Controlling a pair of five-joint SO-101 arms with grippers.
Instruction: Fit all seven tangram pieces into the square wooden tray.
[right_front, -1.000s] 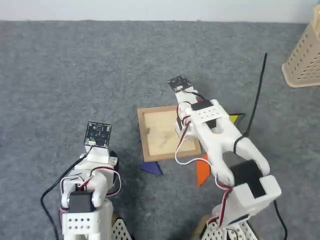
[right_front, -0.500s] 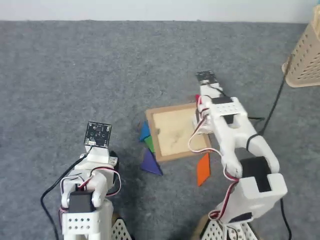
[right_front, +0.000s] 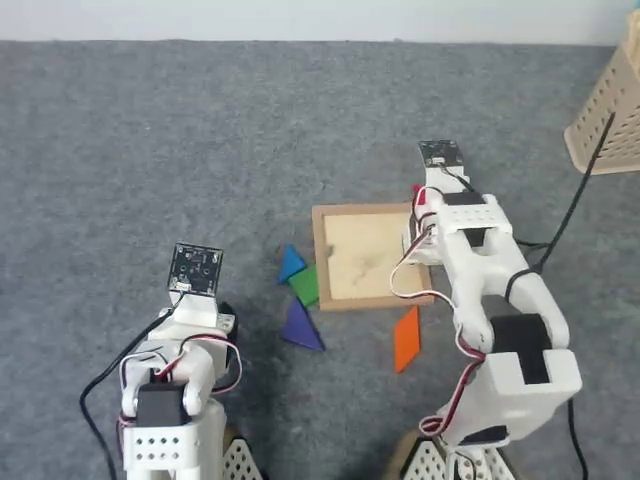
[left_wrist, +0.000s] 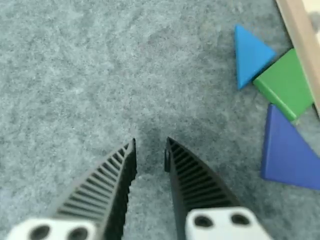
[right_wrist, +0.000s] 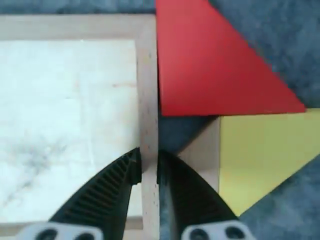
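A beige slotted basket (right_front: 612, 110) stands on grey carpet (right_front: 150, 140).

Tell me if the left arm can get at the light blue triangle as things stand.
Probably yes. Bare carpet lies between the left gripper and the light blue triangle; nothing sits over it, though the green square touches one edge.

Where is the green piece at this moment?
In the high view the green piece lies just left of the wooden tray, beside its rim, between the blue triangle and the purple triangle.
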